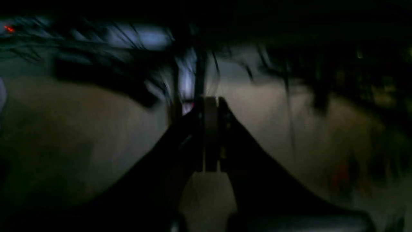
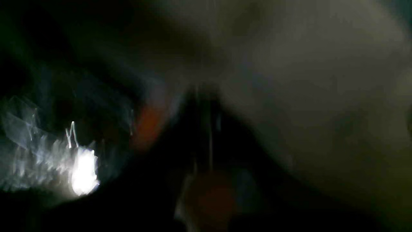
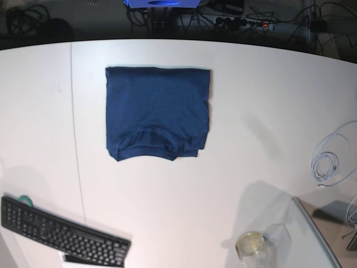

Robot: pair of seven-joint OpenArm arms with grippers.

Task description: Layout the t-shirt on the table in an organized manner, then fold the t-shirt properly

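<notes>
The navy t-shirt (image 3: 158,111) lies folded into a compact rectangle on the white table (image 3: 251,111), toward the far side, with its collar edge facing the near side. Neither arm shows in the base view. The left wrist view is dark and blurred; my left gripper (image 1: 210,101) has its two fingers pressed together with nothing between them, above a pale surface. In the right wrist view heavy blur smears everything; my right gripper (image 2: 206,100) is a dark shape whose fingers seem closed and hold nothing visible. No cloth appears in either wrist view.
A black keyboard (image 3: 64,231) lies at the near left. A coiled white cable (image 3: 329,162) rests at the right edge. A glass jar (image 3: 252,245) and a clear panel (image 3: 312,234) stand at the near right. Cables and gear sit behind the table's far edge.
</notes>
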